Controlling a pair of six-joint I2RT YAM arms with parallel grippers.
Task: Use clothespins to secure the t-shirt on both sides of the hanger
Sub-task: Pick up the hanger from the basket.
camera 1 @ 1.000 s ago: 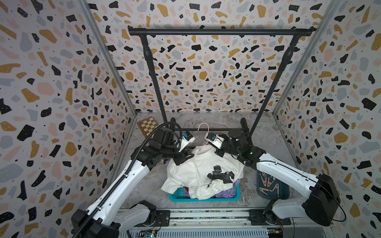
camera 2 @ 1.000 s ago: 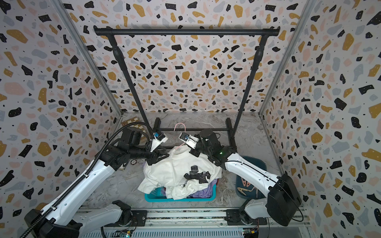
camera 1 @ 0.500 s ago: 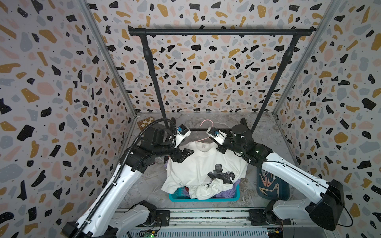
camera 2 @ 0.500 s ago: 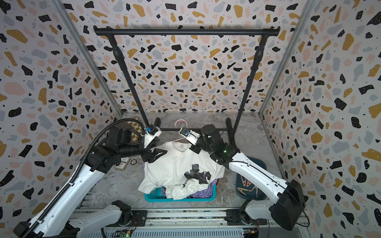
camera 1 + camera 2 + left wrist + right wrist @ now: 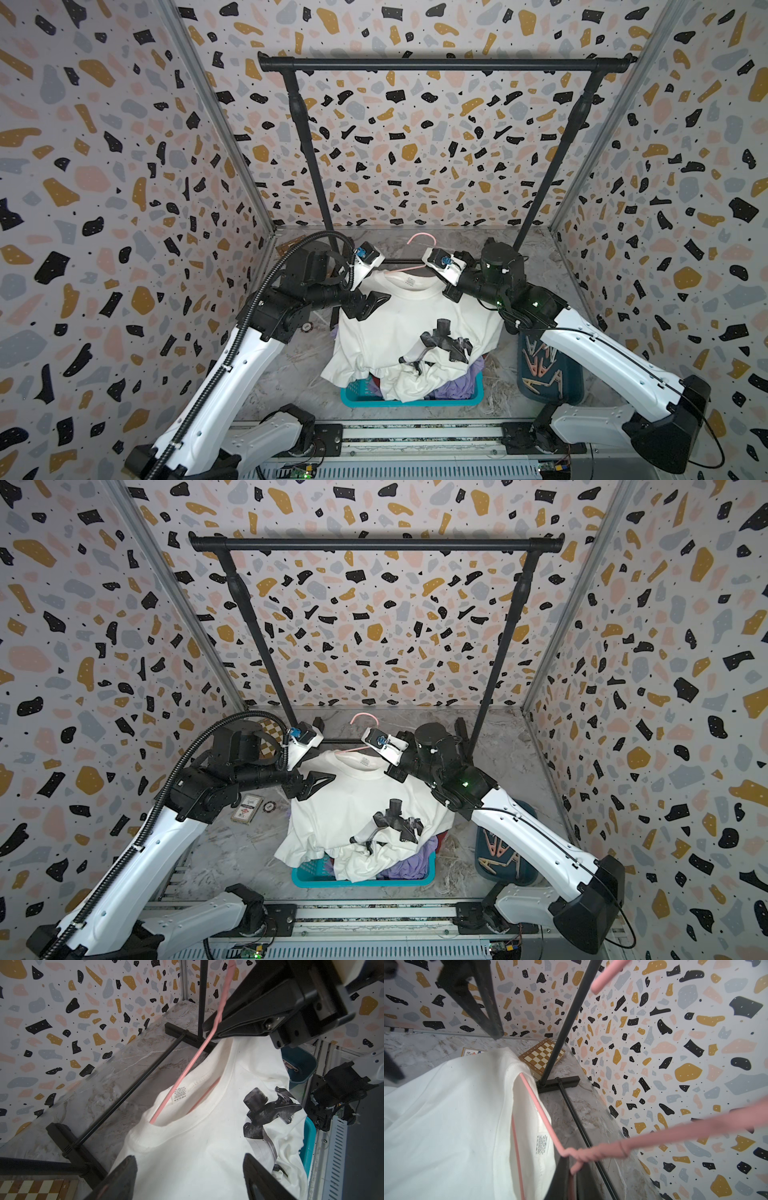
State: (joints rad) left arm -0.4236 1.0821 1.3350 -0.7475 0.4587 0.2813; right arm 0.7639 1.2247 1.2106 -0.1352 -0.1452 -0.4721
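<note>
A white t-shirt (image 5: 399, 320) (image 5: 353, 800) with a black print hangs on a pink wire hanger (image 5: 419, 239) (image 5: 363, 717) above a basket. Its lower part is bunched in the basket. My right gripper (image 5: 451, 291) (image 5: 572, 1167) is shut on the hanger (image 5: 537, 1105) just below its twisted neck. My left gripper (image 5: 372, 307) (image 5: 189, 1157) stands open beside the t-shirt's (image 5: 197, 1147) left shoulder, with nothing between its fingers. Several peach and tan clothespins (image 5: 540, 365) (image 5: 498, 854) lie in a dark blue bin at the right.
A teal basket (image 5: 411, 401) of clothes sits under the shirt. The black garment rack (image 5: 444, 64) stands behind, its floor bar (image 5: 128, 1088) close to the collar. A chessboard (image 5: 542, 1057) and a card deck (image 5: 247, 808) lie on the marble floor at the left.
My left gripper has opened, let go of the shirt's shoulder and risen. The right gripper has lifted the hanger, and the shirt hangs flatter.
</note>
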